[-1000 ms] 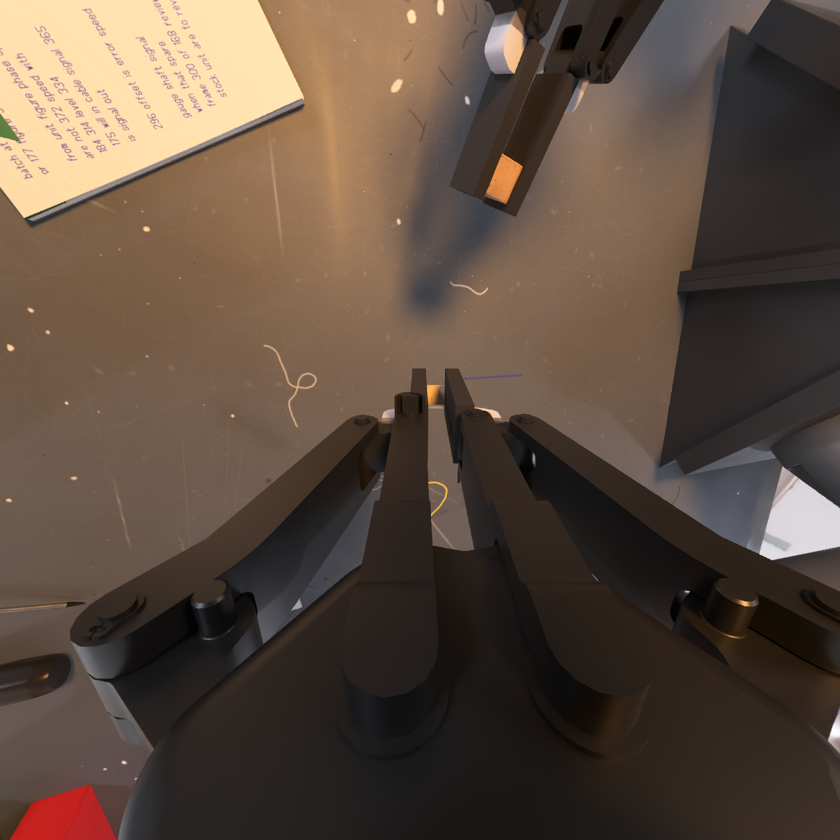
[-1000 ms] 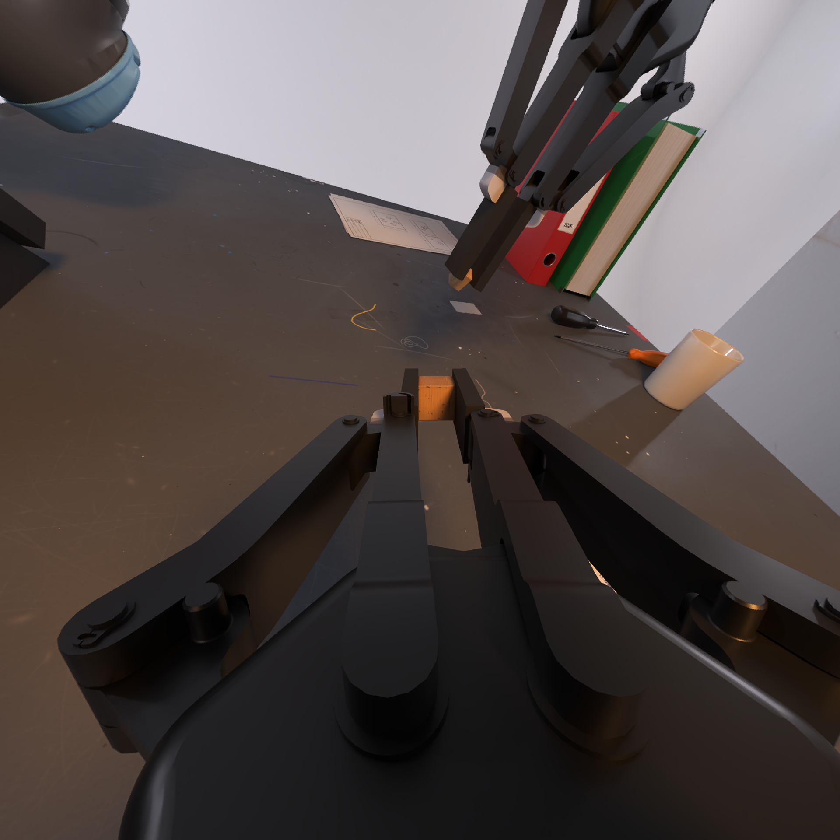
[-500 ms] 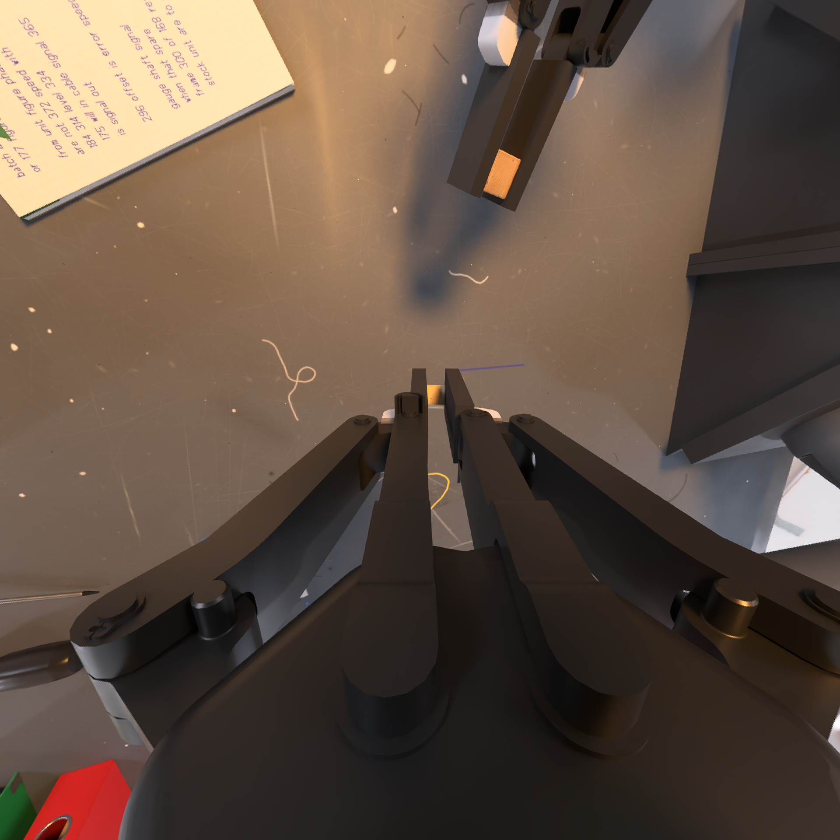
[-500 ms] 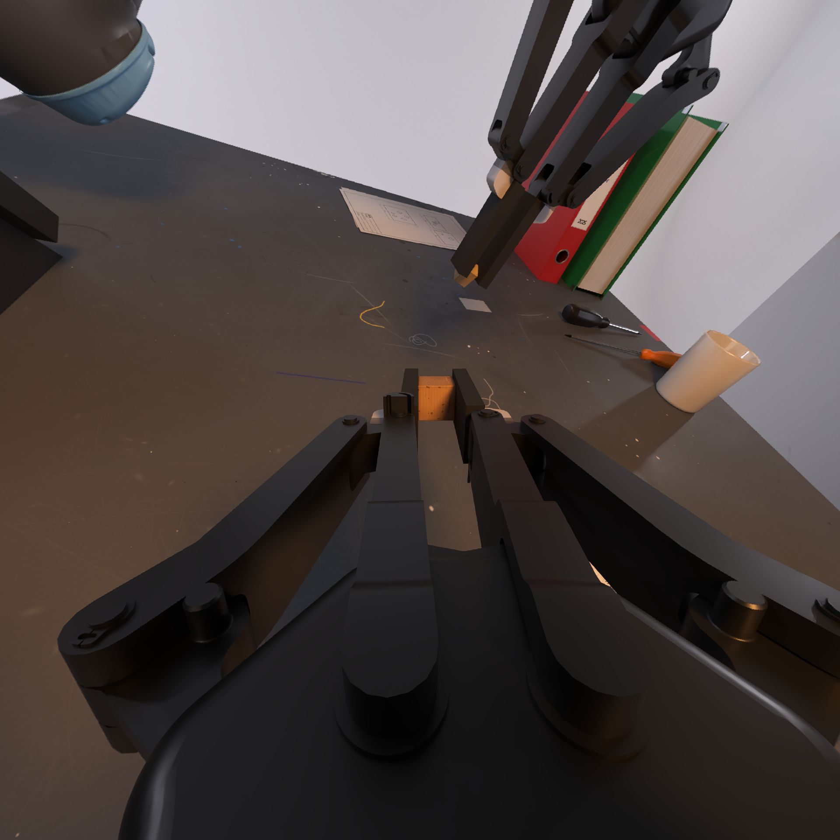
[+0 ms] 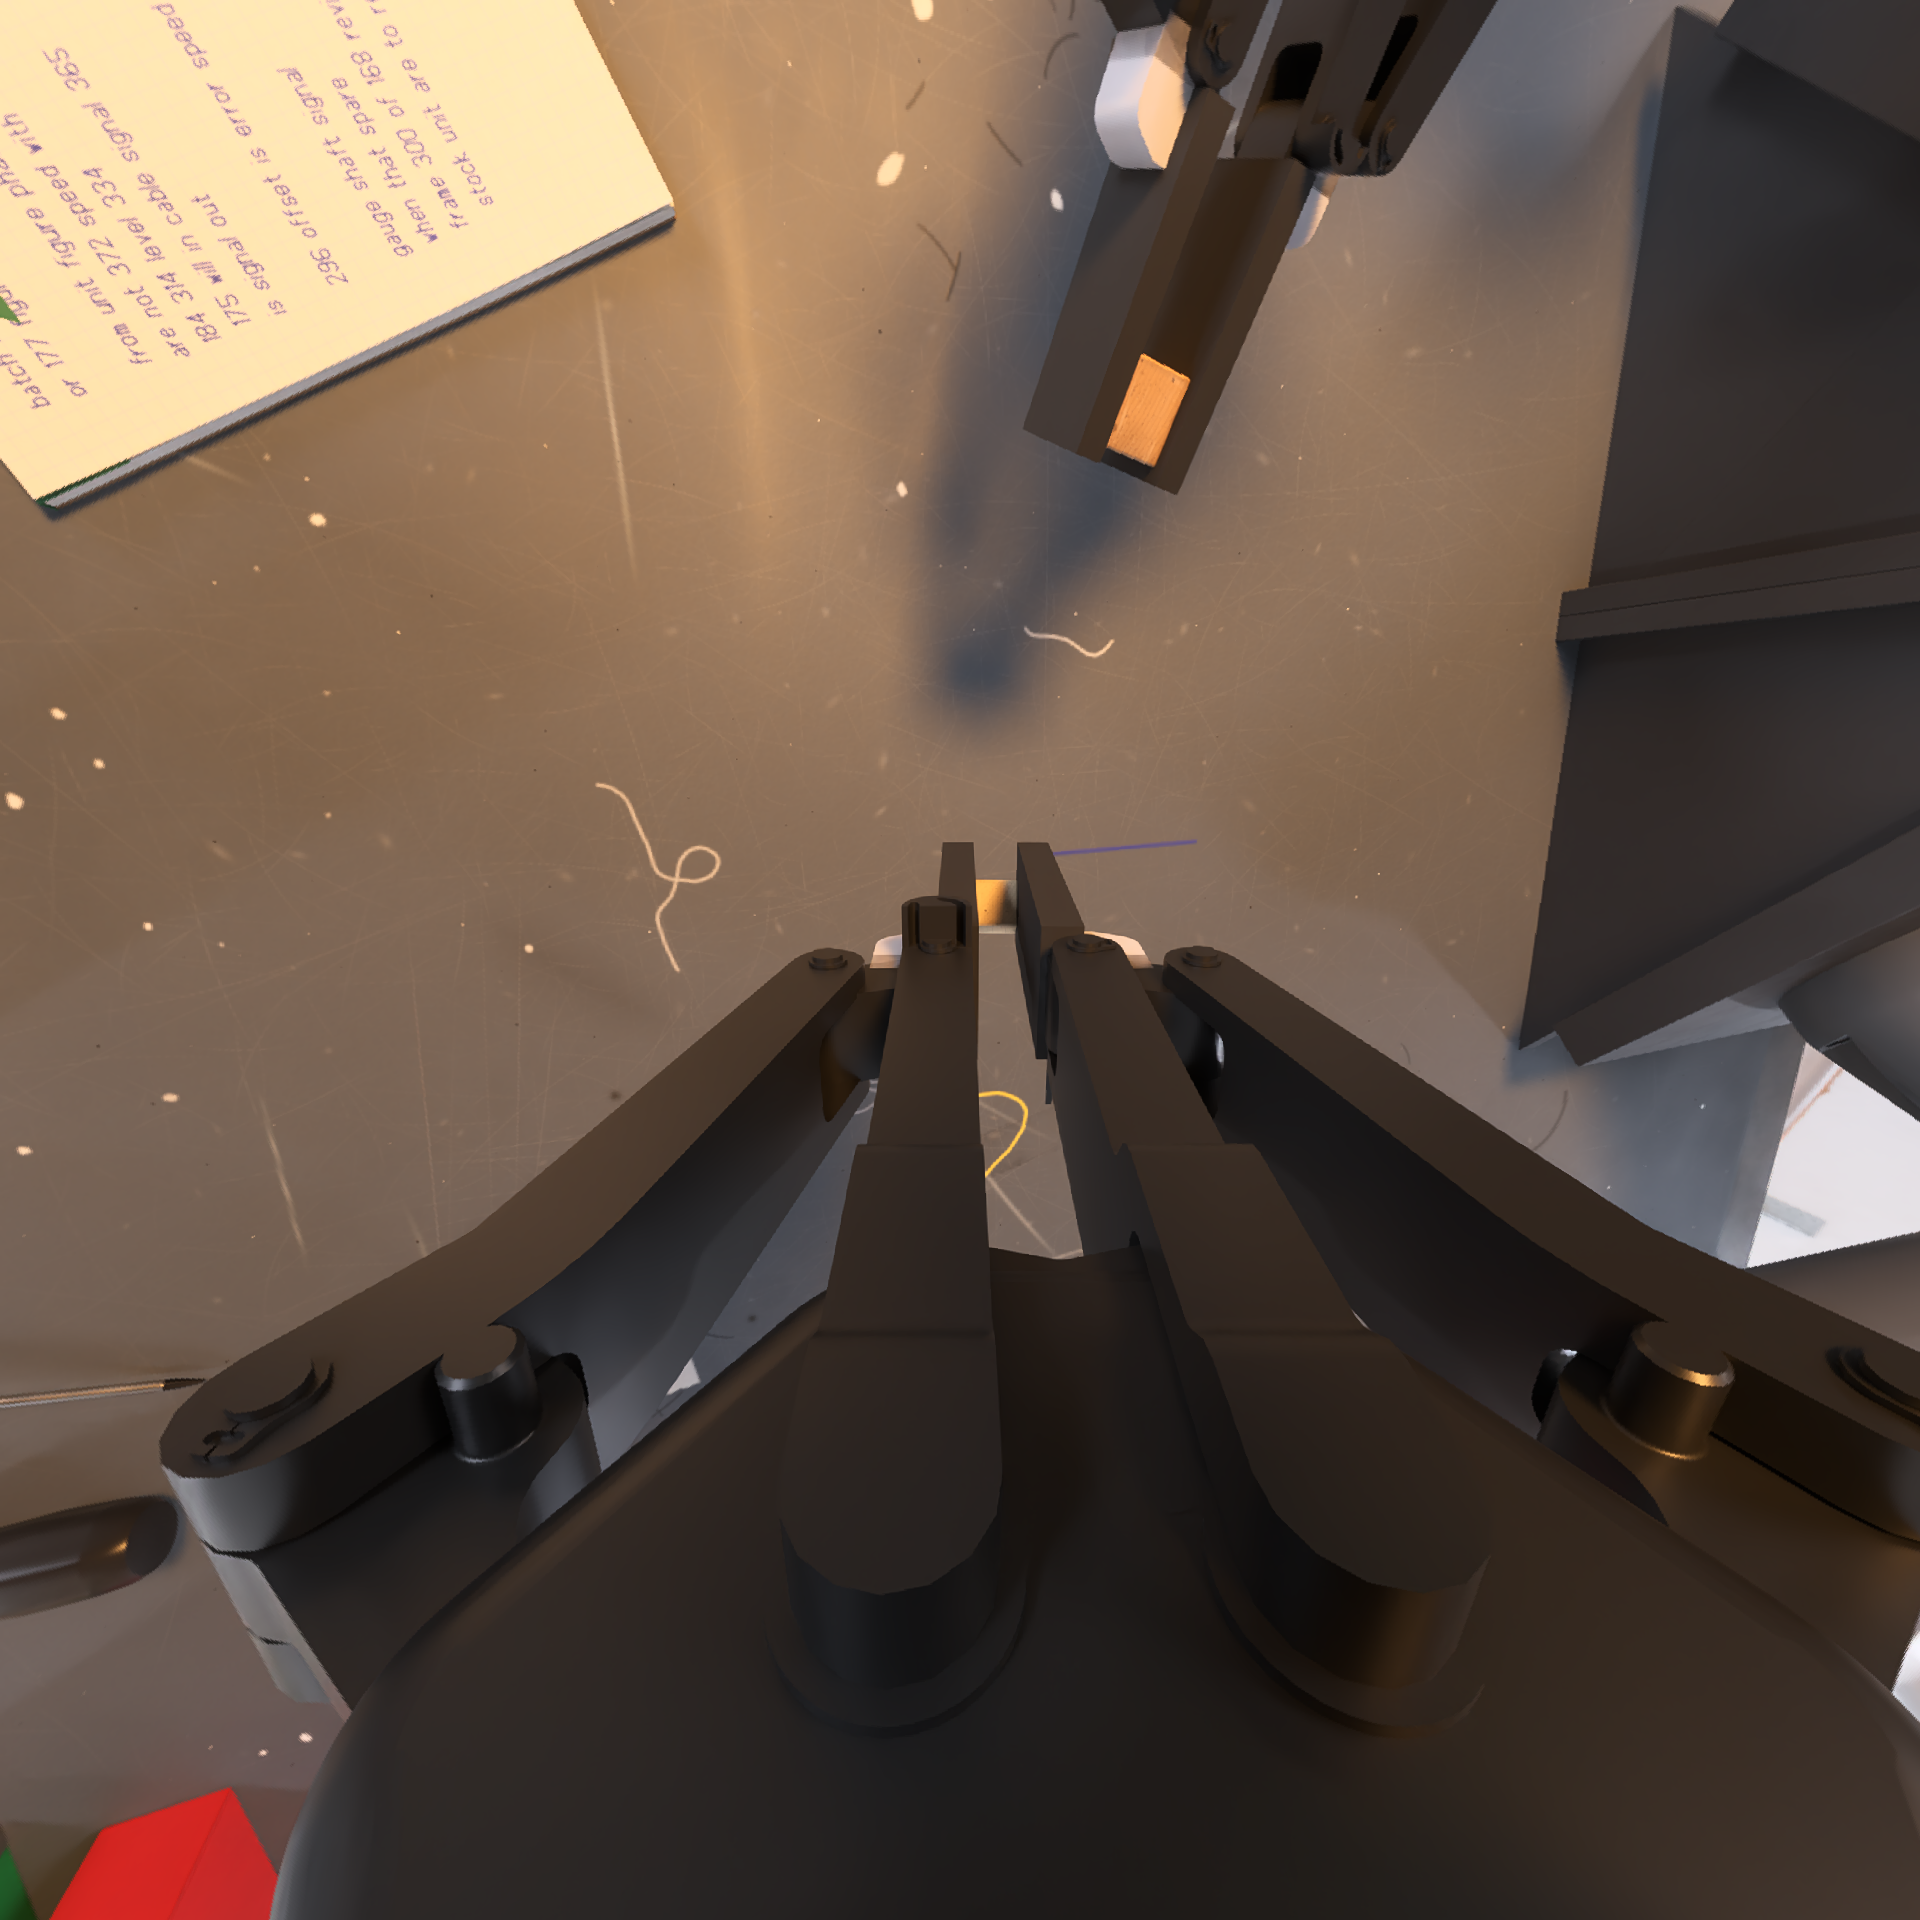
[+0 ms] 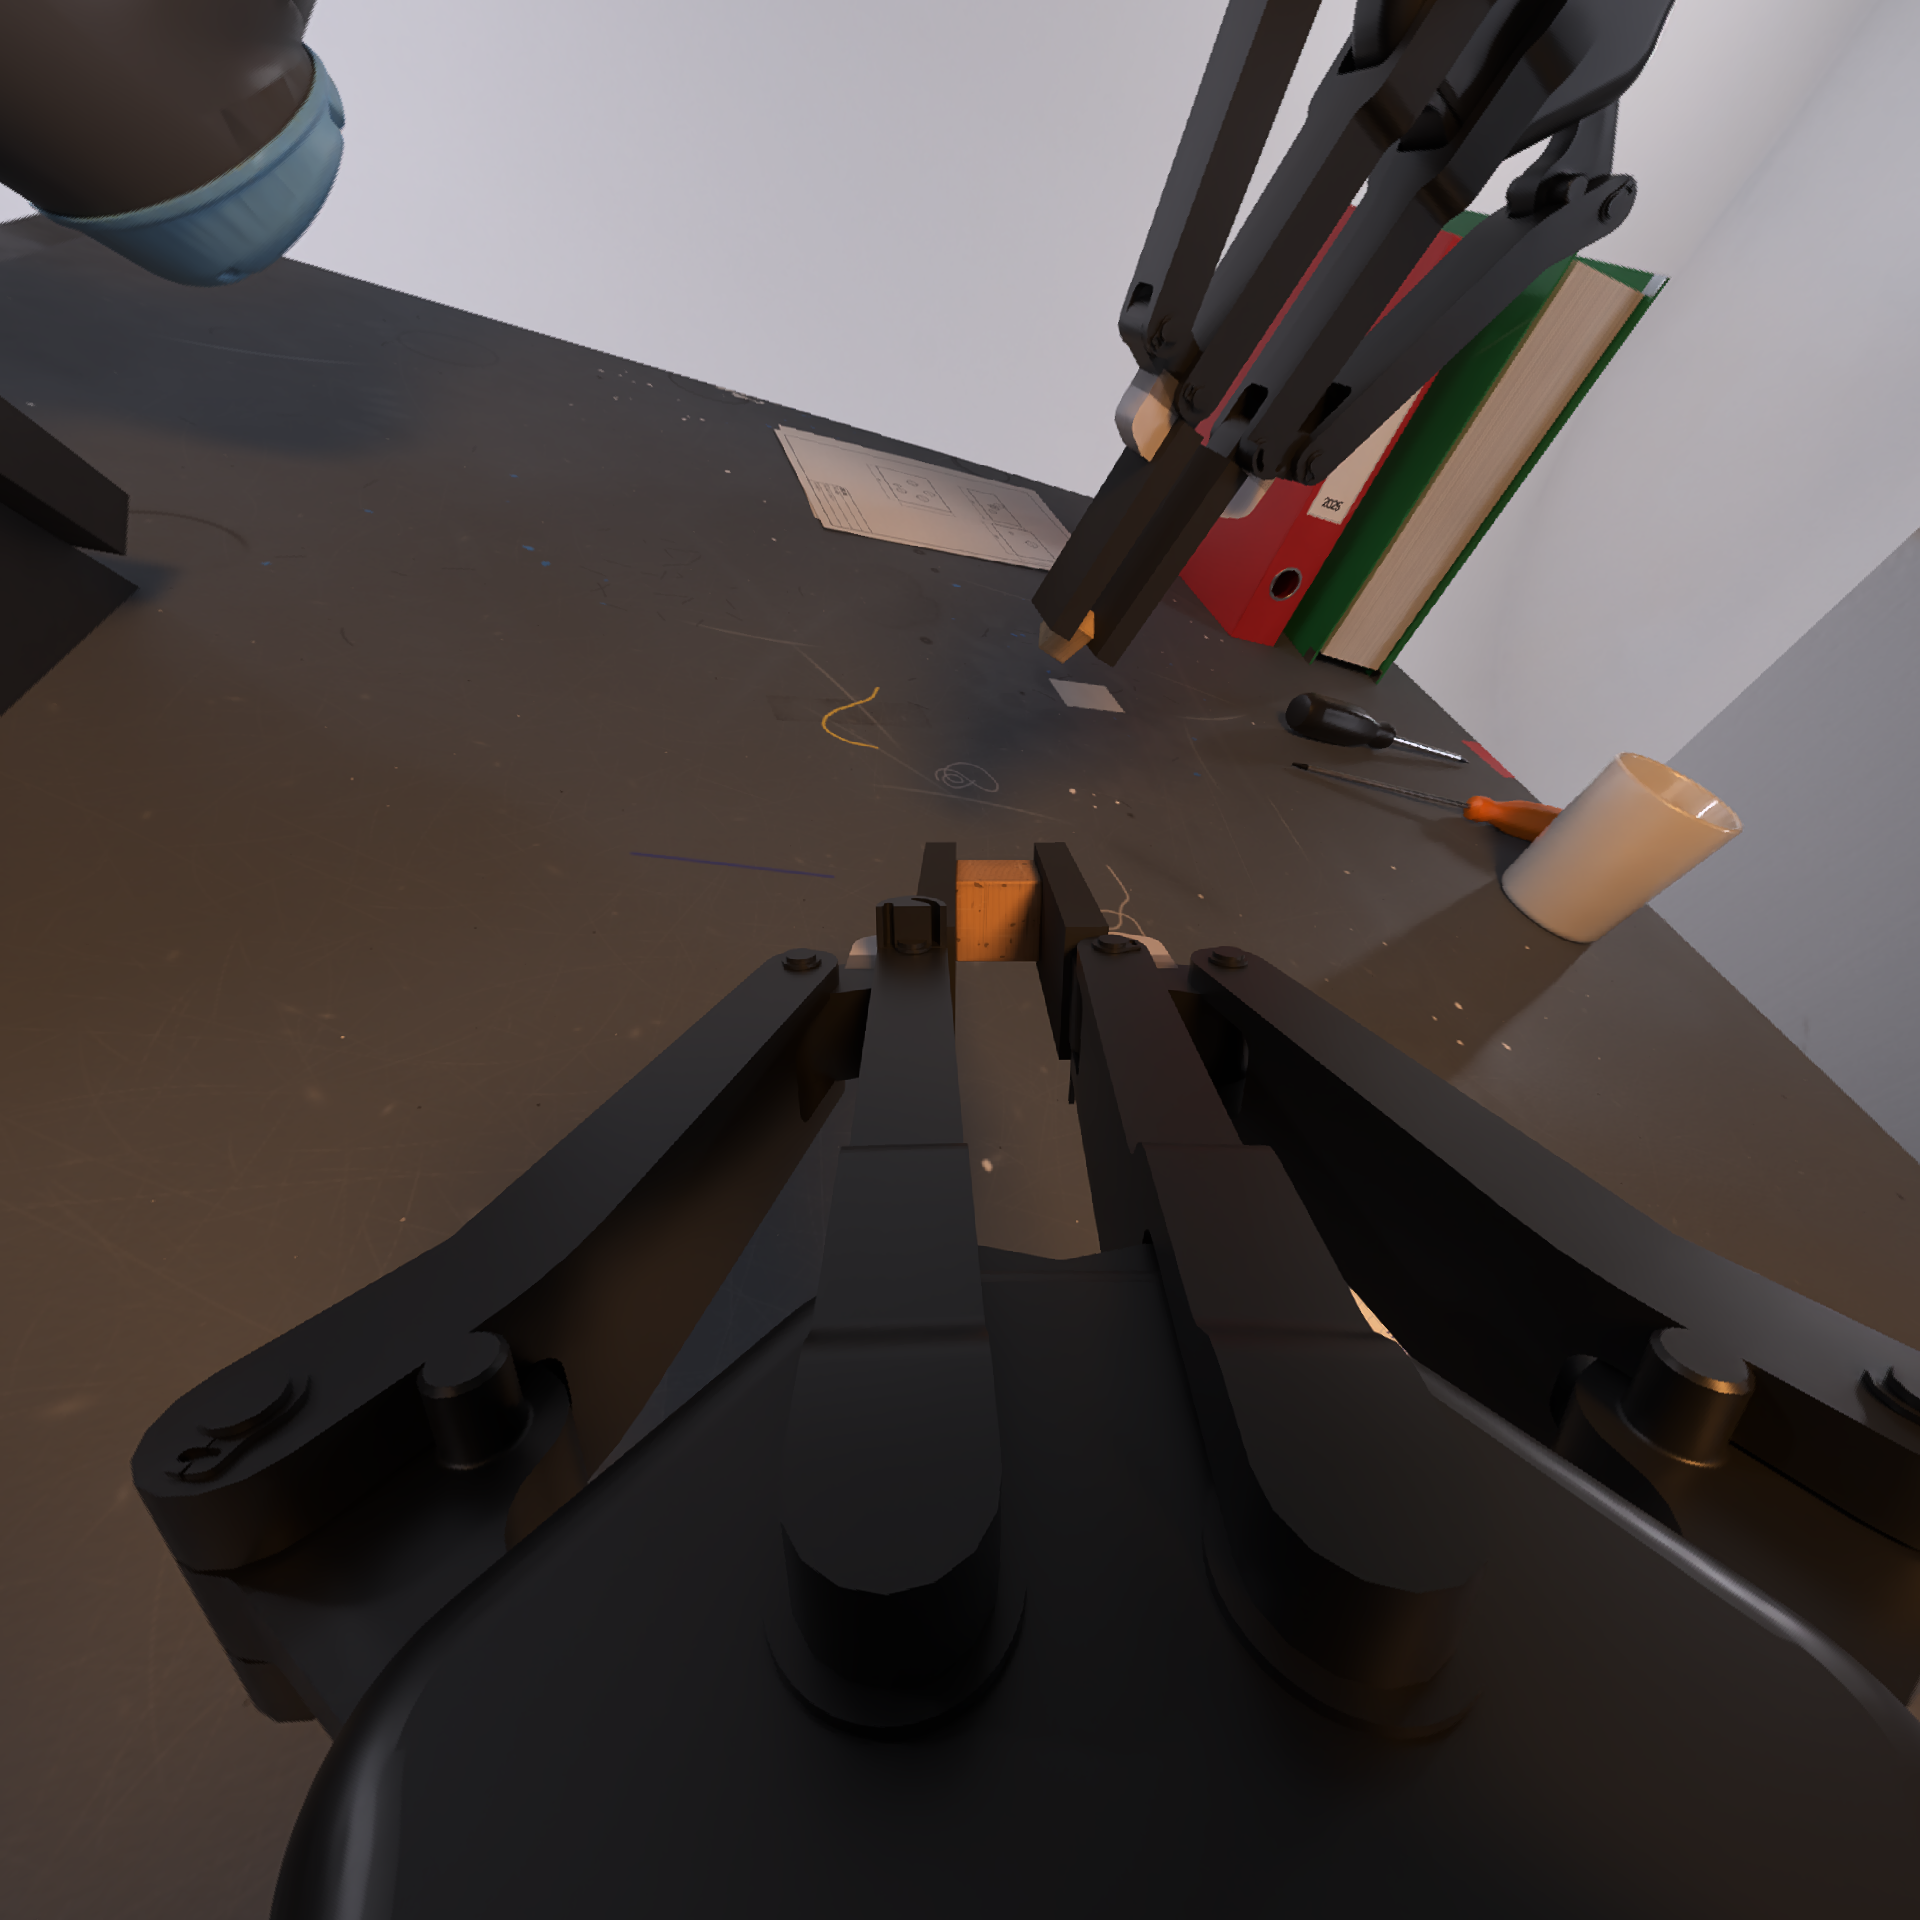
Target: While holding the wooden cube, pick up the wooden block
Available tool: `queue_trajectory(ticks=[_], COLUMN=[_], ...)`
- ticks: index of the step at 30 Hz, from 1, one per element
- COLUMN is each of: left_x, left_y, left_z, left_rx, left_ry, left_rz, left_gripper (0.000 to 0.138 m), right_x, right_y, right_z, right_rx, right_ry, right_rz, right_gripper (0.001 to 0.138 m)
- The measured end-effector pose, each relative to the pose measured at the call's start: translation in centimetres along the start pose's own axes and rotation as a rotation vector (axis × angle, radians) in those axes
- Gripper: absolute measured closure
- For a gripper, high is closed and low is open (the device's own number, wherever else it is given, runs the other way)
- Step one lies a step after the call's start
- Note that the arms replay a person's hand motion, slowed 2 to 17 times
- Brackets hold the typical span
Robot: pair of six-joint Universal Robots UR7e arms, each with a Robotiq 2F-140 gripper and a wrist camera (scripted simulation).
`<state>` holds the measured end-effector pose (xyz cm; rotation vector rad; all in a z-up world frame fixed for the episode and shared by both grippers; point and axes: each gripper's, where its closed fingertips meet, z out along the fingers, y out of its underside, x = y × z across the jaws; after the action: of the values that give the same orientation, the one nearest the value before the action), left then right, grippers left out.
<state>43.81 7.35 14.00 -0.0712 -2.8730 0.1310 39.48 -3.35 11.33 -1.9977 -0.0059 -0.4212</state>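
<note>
Left wrist view: my left gripper (image 5: 995, 871) is narrowed almost to touching, and a small wooden piece (image 5: 992, 900) sits pinched between the fingertips. Only a sliver of it shows. I take this to be the wooden cube, though I cannot see enough of it to be sure. At 1 o'clock from my fingertips, well apart, hangs my right gripper (image 5: 1135, 442), clamped on a second wooden piece (image 5: 1146, 407). The face I see is longer than it is wide, and its long side runs along those fingers, roughly from 1 to 7 o'clock. Its shadow falls apart from it on the table (image 5: 416, 727), so I judge it is off the surface.

Right wrist view: my right gripper (image 6: 995, 883) is drawn in to a narrow gap filled by the wooden block (image 6: 995, 910), which touches both fingers squarely. The left gripper (image 6: 1081, 636) shows at 1 o'clock, farther off, with the cube (image 6: 1068, 634) poking out at its tip above the table (image 6: 416, 935).

Both pieces look to be in hand, so neither arm has to reach. The next move depends on keeping both grips firm and the two grippers apart.
</note>
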Motion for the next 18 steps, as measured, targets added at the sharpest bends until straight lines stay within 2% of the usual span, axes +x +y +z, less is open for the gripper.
queue_trajectory(ticks=[18], left_x=[0.83], left_y=[-0.24], left_z=[-0.77], left_rx=[0.069], left_ry=[0.025], left_rz=[0.053], left_gripper=[0.127], right_x=[0.0], right_y=[-0.41], right_z=[-0.44], right_rx=[0.07], right_ry=[-0.01], right_rz=[0.006], right_gripper=[0.119])
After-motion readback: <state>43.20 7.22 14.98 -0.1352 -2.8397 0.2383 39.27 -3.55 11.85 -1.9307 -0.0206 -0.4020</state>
